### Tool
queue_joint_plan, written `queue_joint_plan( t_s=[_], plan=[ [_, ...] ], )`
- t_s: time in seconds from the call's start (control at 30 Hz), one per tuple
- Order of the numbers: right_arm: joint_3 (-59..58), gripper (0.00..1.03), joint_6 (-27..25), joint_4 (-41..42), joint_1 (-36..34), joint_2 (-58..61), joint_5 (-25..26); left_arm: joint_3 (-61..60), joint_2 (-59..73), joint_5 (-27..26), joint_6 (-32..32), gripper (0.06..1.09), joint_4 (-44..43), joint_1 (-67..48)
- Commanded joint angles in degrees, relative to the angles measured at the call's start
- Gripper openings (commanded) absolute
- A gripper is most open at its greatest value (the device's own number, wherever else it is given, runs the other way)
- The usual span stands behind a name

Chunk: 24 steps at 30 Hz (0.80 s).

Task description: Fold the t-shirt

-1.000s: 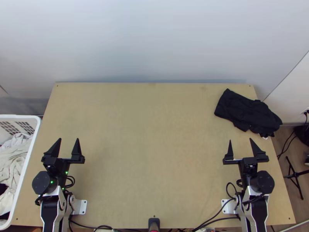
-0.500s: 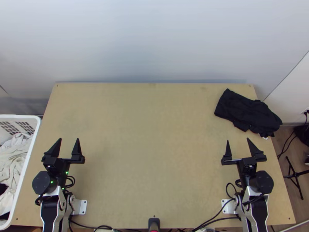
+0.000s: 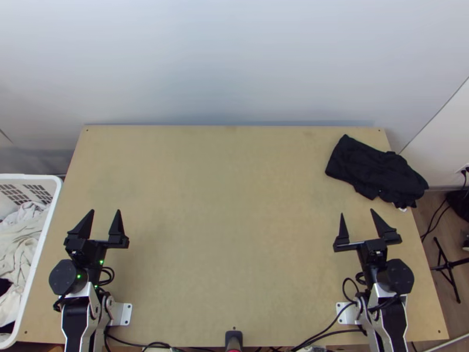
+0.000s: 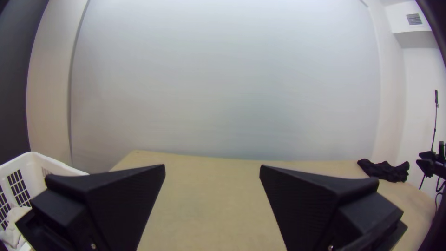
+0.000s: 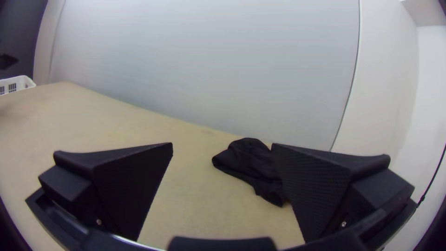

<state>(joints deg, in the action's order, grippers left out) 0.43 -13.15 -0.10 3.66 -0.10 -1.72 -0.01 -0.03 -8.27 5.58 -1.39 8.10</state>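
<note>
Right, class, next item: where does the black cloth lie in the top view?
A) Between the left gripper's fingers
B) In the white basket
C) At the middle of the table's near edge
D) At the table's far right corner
D: the black cloth lies bunched at the far right corner of the table, beyond the open right gripper.

Robotics lab or test cell, by the look of it. Two silver-and-black robot arms (image 3: 87, 293) on a light wooden tabletop (image 3: 234, 234), white metal mounting plate (image 3: 123, 314) behind left end effector (image 3: 105, 210). Plain pale-grey wall panel (image 3: 234, 64) beyond both. Loose black cables behind right end effector (image 3: 357, 212), black metal stand (image 3: 448, 267) on the wood-look floor (image 3: 435, 234) to its right.
</note>
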Motion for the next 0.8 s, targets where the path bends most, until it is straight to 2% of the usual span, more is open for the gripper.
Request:
queue_joint_plan(
  t_s=[0.0,0.1,0.13,0.17,0.3,0.4,0.57,0.7,0.77],
  plan=[
    [0.0,0.98,-3.8,0.0,4.9,0.0,0.0,0.0,-0.1,0.3,-1.1,1.05,0.0,0.4],
    [0.0,0.98,-10.7,0.1,8.4,-0.2,0.1,0.0,0.0,0.2,-4.4,1.05,0.1,0.3],
    [0.0,0.99,-16.9,0.5,9.5,-0.3,1.3,0.0,0.0,0.2,-4.8,1.05,0.2,0.0],
    [0.0,0.99,-19.0,0.7,10.1,-0.3,1.2,0.0,0.0,0.2,-4.9,1.05,0.2,-0.4],
    [-0.1,0.99,-17.4,1.2,10.8,-0.3,1.5,0.0,0.0,0.2,-5.0,1.05,0.2,-0.8],
    [-0.2,0.99,-17.2,2.6,10.6,-0.3,4.1,0.0,0.0,0.4,-6.6,1.05,0.2,-0.6],
    [1.2,0.99,-15.3,2.6,8.8,0.0,4.4,0.9,1.2,1.1,-7.7,1.05,0.9,-0.6],
    [7.0,0.99,-14.4,-3.2,8.8,4.9,3.1,5.5,1.9,-0.3,-11.4,1.05,11.4,-1.5],
    [10.4,0.99,-14.2,-4.7,7.9,7.3,3.0,7.0,4.2,-0.7,-12.5,1.05,11.0,0.1]
  ],
)
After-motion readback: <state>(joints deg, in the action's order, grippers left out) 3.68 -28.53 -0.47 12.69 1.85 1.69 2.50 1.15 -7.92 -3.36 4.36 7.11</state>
